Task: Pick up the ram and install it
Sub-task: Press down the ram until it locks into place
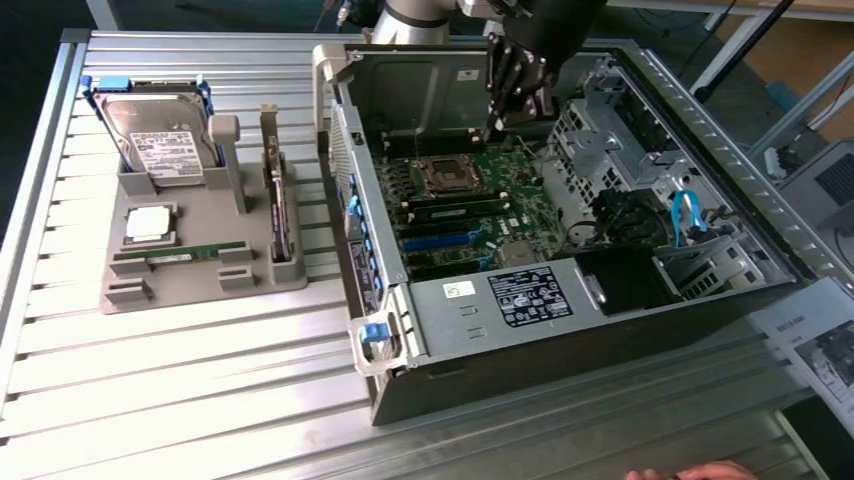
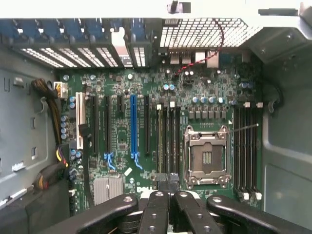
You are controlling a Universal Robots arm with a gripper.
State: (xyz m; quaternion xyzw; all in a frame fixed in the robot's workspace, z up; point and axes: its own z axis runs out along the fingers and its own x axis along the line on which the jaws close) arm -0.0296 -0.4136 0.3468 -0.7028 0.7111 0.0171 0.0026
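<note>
We count one ram (image 1: 180,254) on the gray holder (image 1: 200,285) (beside one processor (image 1: 148,223)); the clenched gripper (image 1: 514,100) hovers over the motherboard (image 2: 195,97).

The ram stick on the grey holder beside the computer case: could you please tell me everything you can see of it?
The ram is a long, narrow, thin green circuit board with small dark chips and a pale label along its face. It lies lengthwise in a slot near the front of the grey parts holder, just below the square silver processor, toward the exterior view's left of the open computer case. Nothing grips it.
</note>
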